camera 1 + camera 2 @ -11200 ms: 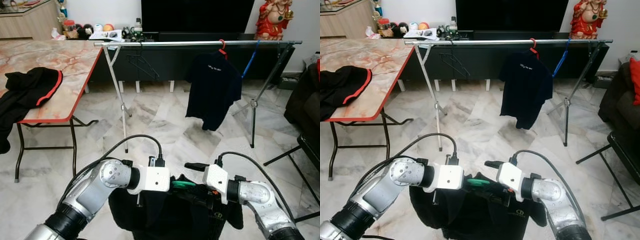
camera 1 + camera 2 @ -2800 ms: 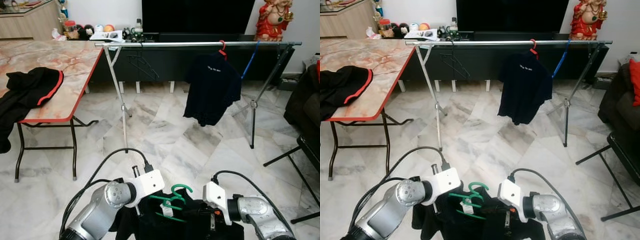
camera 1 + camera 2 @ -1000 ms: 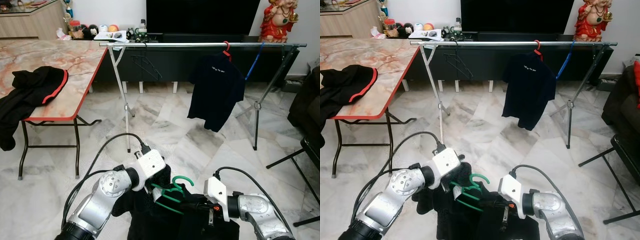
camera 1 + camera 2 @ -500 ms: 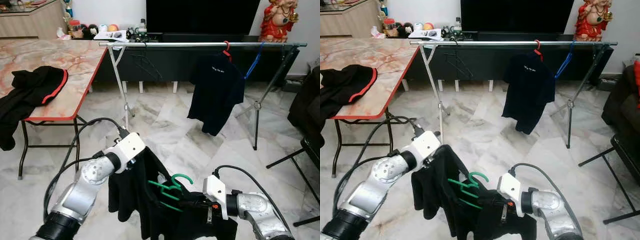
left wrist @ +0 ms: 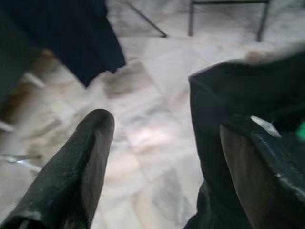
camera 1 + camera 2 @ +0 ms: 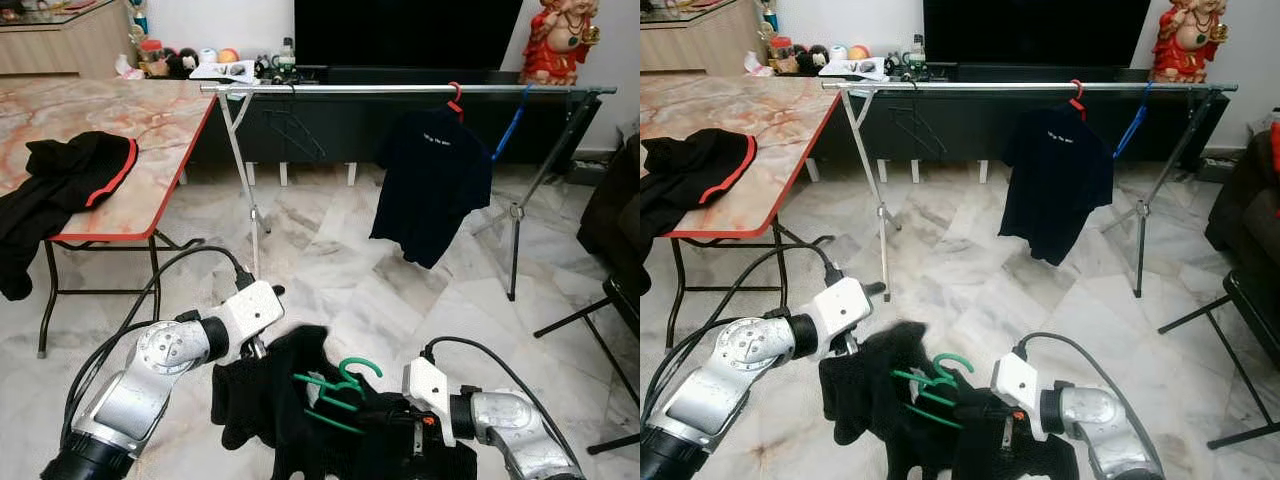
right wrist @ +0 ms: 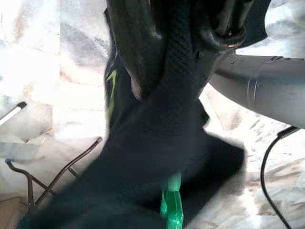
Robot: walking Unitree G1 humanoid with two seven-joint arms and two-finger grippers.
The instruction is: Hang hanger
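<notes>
R fingers [image 7: 143, 47]: clamped tight on black cloth, fabric pinched between the two pads.
R gripper [image 6: 385, 412]: low in front of robot, over the marble floor [image 6: 330, 270], buried in the dark shirt [image 6: 290, 400] right by the hanger.
Green hanger [image 6: 335, 390]: hook up, tangled in the shirt's collar area, between both arms, well short of the rail.
L fingers [image 5: 81, 162]: apart, bare floor showing in the gap; one finger has cloth lying against it, nothing pinched.
L gripper [image 6: 255, 345]: at the shirt's upper L edge, just beside the bunched fabric.
Shirt: slumped in a heap, hanging from R gripper.
Rail [image 6: 400, 89]: silver drying rack across the room, well apart from the grippers.
On rail: navy tee [image 6: 432, 185] on red hanger [image 6: 455, 97] toward R end; blue hanger [image 6: 510, 120] beside it; empty dark hanger [image 6: 290, 130] near L end.
Table [image 6: 140, 130]: marble top, red edge, on robot's L; black garment w/ red trim [image 6: 65, 190] draped over its near edge.
</notes>
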